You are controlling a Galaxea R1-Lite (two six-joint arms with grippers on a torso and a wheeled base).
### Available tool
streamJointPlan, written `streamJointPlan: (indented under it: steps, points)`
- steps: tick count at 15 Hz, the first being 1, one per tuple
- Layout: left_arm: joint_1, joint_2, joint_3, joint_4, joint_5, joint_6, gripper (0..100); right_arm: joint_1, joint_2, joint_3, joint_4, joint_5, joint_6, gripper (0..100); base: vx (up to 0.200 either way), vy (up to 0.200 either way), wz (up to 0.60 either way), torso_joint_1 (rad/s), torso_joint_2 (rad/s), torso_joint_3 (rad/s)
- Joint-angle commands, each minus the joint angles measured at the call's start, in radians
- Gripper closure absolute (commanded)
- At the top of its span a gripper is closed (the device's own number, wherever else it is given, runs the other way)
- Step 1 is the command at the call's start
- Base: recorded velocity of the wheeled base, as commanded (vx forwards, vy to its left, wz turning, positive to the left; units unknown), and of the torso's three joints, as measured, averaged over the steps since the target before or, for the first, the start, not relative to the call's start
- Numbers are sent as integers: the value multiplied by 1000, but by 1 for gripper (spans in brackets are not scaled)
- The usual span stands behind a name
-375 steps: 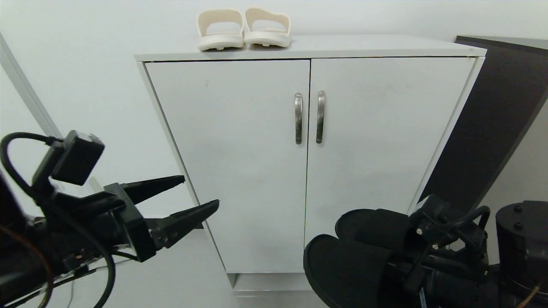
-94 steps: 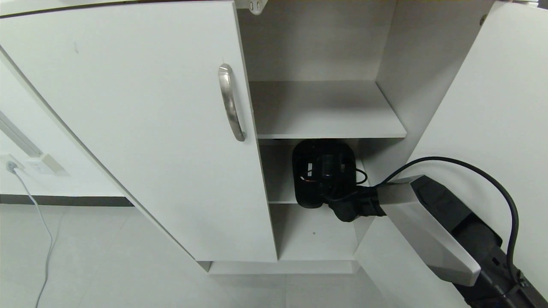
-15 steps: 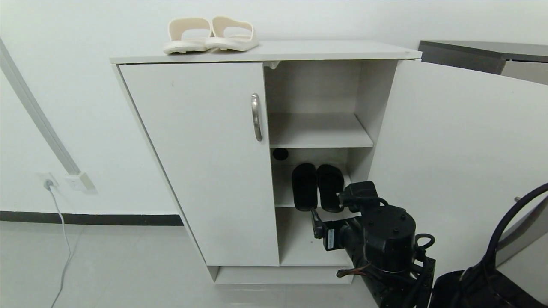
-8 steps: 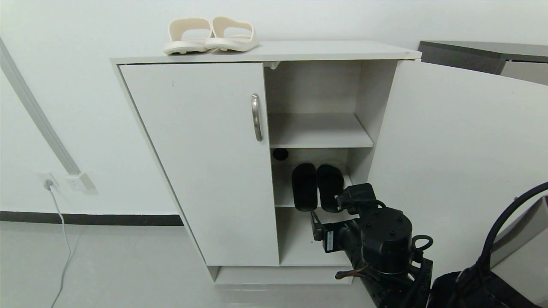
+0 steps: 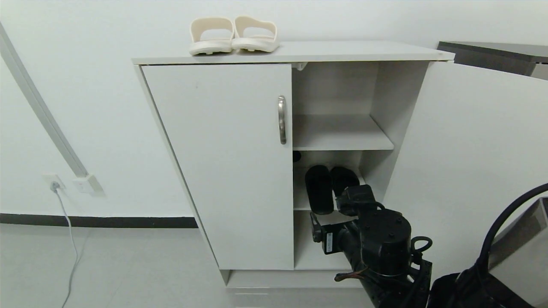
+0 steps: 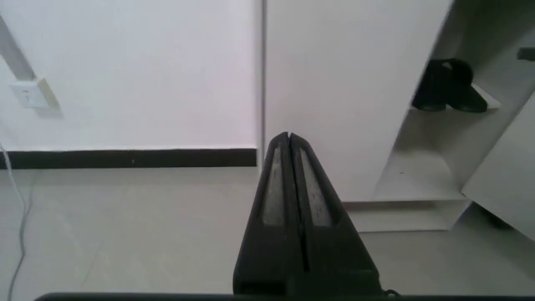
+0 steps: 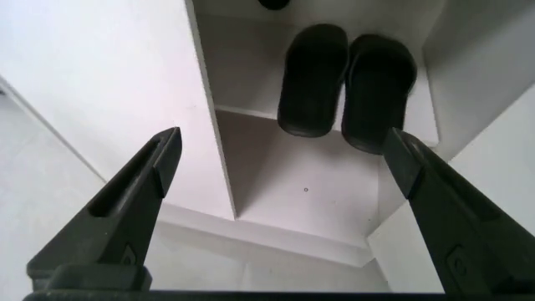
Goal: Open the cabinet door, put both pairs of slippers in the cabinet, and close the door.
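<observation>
We find the wall (image 5: 85,85) and the tiled floor (image 5: 107,265) behind and below a white cabinet (image 5: 299,50), which stands against that wall. A dark grey unit (image 5: 492,53) sits just beside the cabinet on the robot's right.

The right door (image 5: 471,162) is swung wide open. The left door (image 5: 227,162) is shut, and its metal handle (image 5: 281,119) stands upright at the inner edge. We see three levels in the open half: an upper shelf (image 5: 338,132), a middle shelf (image 5: 299,201) and the cabinet's bottom board (image 5: 308,256).

The right arm (image 5: 381,239) stands low in front of the open half, level with the middle shelf. Its right gripper (image 7: 282,138) faces into the cabinet. The jaws are spread wide and grip nothing.

The black slippers (image 5: 320,188) lie side by side and touching on the middle shelf, with their ends overhanging its front edge. They lie beyond the jaws, apart from them.

The cream slippers (image 5: 233,42) sit side by side on the cabinet top, above the left door, near its front edge.

The left gripper (image 6: 288,142) hangs above the floor, well apart from the cabinet, pointing towards the foot of the left door. Its jaws are pressed together with nothing between them.

A slanted trunking strip (image 5: 38,107) runs down the wall to a socket (image 5: 53,183). A grey cable (image 5: 70,244) drops from the socket to the floor, across the dark skirting (image 5: 98,221).
</observation>
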Motion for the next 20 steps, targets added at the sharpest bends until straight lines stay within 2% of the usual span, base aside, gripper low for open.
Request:
streamJointPlan:
  steps: [1, 17, 20]
  points:
    - [0, 1, 0, 0, 0, 0, 100, 1, 3, 1, -2, 0, 1, 0, 0, 200, 0, 2, 2, 7]
    - [0, 1, 0, 0, 3, -2, 100, -7, 5, 38, -45, 11, -28, 0, 0, 200, 0, 1, 2, 2]
    - [0, 1, 0, 0, 3, -2, 100, -7, 5, 43, -45, 11, -28, 0, 0, 0, 0, 0, 0, 0]
